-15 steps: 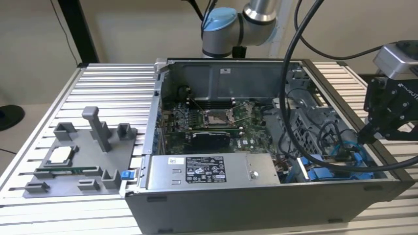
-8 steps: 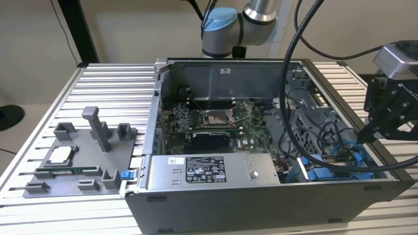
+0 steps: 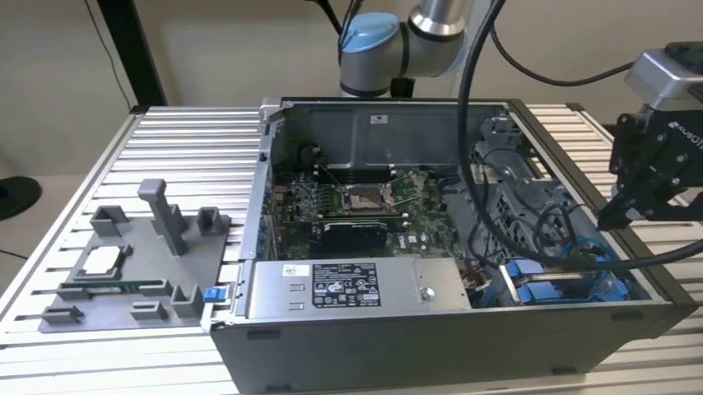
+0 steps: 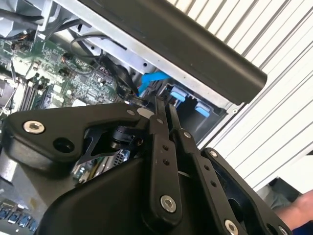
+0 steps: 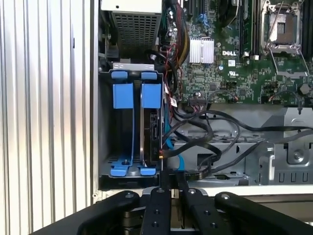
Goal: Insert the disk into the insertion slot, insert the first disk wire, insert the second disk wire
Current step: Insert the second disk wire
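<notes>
While the gripper (image 3: 613,220) hangs over the case (image 3: 439,346) edge on the exterior view's right, fingers together and holding nothing, the disk (image 5: 151,122) stands in the slot (image 5: 105,127), apparently fully seated, with wires (image 5: 195,132) just beside it.

arm (image 3: 439,16): silver tube, light-blue joint cap (image 3: 368,37) | claw (image 5: 172,177): matte black, silver screws (image 4: 167,203) | cable (image 3: 472,123): thick black

Open computer case (image 3: 439,346), green motherboard (image 3: 423,229), grey fixture tray (image 3: 110,310), slatted table (image 3: 187,148)
</notes>
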`<state>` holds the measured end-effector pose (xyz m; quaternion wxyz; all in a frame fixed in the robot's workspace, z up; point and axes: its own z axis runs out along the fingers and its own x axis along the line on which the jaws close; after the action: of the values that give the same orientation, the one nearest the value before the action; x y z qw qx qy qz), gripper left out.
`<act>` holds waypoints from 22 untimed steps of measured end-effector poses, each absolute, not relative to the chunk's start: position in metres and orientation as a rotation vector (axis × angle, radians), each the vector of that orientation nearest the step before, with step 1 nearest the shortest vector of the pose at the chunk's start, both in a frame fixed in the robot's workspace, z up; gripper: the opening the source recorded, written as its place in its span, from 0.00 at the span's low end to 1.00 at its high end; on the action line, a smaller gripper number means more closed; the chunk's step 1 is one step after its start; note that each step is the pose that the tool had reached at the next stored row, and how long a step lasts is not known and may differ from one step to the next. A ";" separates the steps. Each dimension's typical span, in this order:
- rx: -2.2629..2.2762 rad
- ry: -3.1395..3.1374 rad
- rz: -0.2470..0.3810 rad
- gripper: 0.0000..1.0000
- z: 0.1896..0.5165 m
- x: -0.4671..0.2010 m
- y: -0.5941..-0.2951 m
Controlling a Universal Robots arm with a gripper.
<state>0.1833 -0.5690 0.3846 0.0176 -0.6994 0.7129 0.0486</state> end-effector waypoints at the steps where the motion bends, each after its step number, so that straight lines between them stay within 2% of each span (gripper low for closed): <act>1: -2.173 2.215 0.151 0.00 0.385 0.181 -0.568; 22: -2.163 2.202 0.124 0.00 0.383 0.132 -0.559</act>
<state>0.1315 -0.5589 0.3828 0.0262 -0.6999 0.7127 0.0402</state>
